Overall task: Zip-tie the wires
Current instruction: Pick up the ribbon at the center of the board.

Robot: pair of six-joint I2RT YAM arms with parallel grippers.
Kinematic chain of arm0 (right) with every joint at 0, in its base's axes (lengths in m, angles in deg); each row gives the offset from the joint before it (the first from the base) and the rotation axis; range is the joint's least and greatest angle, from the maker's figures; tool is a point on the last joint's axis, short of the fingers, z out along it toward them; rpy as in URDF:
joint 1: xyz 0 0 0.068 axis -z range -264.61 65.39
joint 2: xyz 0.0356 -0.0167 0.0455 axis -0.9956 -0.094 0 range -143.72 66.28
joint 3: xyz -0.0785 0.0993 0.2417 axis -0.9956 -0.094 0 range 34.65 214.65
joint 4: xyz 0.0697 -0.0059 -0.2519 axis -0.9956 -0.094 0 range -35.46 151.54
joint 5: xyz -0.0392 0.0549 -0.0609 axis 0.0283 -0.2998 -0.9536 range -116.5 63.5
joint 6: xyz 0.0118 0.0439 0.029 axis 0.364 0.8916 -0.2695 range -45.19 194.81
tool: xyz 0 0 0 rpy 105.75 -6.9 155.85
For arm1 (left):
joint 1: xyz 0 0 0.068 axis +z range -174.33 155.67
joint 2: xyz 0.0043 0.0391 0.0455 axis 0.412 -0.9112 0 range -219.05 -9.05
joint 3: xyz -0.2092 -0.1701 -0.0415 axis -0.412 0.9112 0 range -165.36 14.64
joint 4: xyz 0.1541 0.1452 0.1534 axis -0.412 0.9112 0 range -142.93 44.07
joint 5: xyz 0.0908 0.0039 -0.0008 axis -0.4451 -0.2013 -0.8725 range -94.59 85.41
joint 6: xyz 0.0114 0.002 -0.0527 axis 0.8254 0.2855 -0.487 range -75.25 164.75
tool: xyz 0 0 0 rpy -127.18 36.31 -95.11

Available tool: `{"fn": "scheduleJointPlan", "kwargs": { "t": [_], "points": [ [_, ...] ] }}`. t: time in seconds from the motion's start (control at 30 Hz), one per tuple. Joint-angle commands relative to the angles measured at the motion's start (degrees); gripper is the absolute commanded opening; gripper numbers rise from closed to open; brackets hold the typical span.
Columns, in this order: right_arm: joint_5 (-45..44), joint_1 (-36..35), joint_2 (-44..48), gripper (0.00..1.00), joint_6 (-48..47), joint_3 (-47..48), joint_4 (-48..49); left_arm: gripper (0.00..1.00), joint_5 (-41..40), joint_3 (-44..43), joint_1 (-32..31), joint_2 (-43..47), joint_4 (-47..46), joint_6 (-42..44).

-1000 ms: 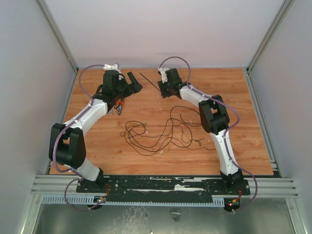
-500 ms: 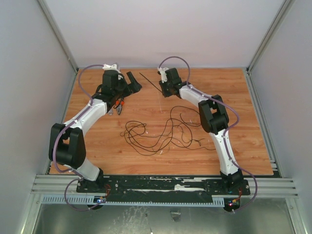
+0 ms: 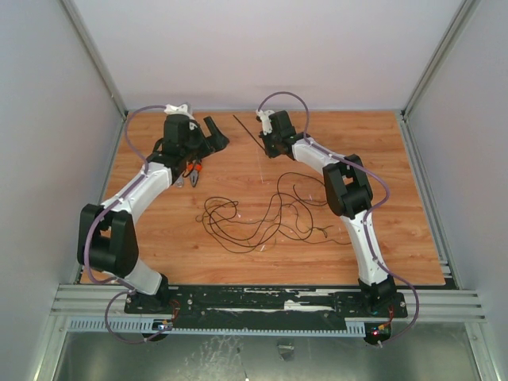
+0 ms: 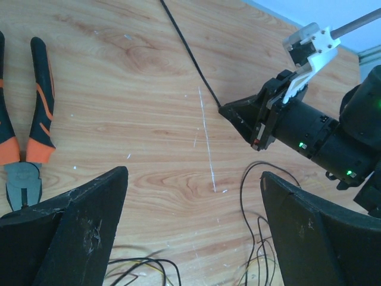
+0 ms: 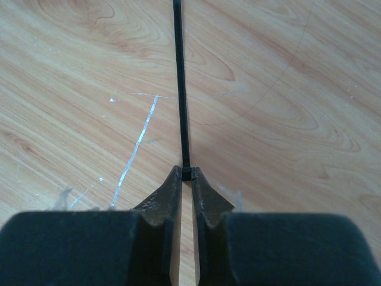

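Only just begins: pinches one end of the zip tie (image 5: 180, 89) in the narrow right claw (image 5: 187, 179) near the tabletop (image 3: 397, 198) far edge, hangs the left claw (image 4: 193, 179) wide and empty, leaves the wires (image 3: 262, 214) loose mid-tabletop, unbundled.

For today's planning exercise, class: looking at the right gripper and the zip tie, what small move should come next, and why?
Probably lift the zip tie a little off the table and begin carrying it toward the wires. The right gripper pinches the strip's near end, the rest appears to lie on the wood, and the wires sit loose nearer the arm bases.
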Motion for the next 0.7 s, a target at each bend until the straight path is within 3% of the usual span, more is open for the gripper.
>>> {"fn": "scheduleJointPlan", "kwargs": {
  "t": [0.0,0.17,0.37,0.67],
  "points": [
    [0.60,-0.34,1.01,0.01,-0.54,1.41,-0.34,0.98,1.42,0.99,0.66,2.52,-2.12,0.73],
    [1.55,-0.36,6.11,0.00,1.13,-0.95,-0.35,0.98,3.94,3.01,0.88,2.88,-4.14,-1.40],
    [3.38,-0.97,16.08,0.00,4.05,-10.37,1.02,0.98,5.30,8.37,0.88,4.56,-8.83,-5.92],
    [3.33,-4.28,30.72,0.00,8.00,-28.33,3.97,0.98,7.76,21.06,-1.46,5.99,-28.40,-23.17]
  ]
}}
